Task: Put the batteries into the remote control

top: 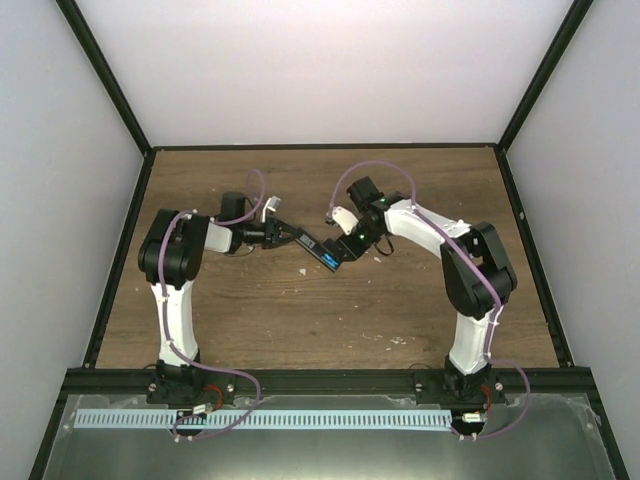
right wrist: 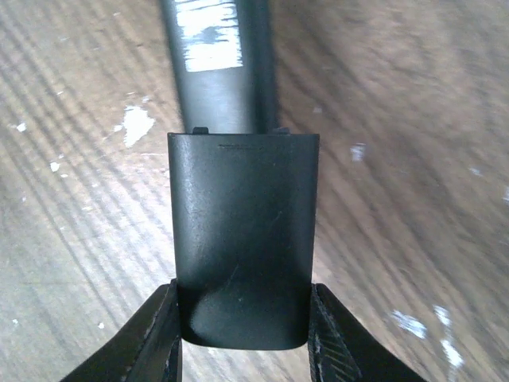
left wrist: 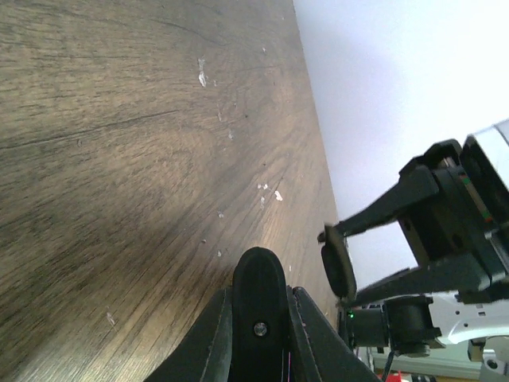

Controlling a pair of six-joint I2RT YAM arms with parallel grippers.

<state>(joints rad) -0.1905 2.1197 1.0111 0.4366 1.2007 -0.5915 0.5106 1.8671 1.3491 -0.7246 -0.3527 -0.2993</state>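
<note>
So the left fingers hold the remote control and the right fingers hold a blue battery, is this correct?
Not quite. The left fingers do hold the remote control, but the right fingers hold the black cover piece, not a blue battery. The right wrist view shows this plainly.

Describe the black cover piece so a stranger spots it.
Start at the middle of the wooden table. There the right hand pinches the cover: a short flat black plate with two tabs, unlike the long remote control beyond it.
</note>
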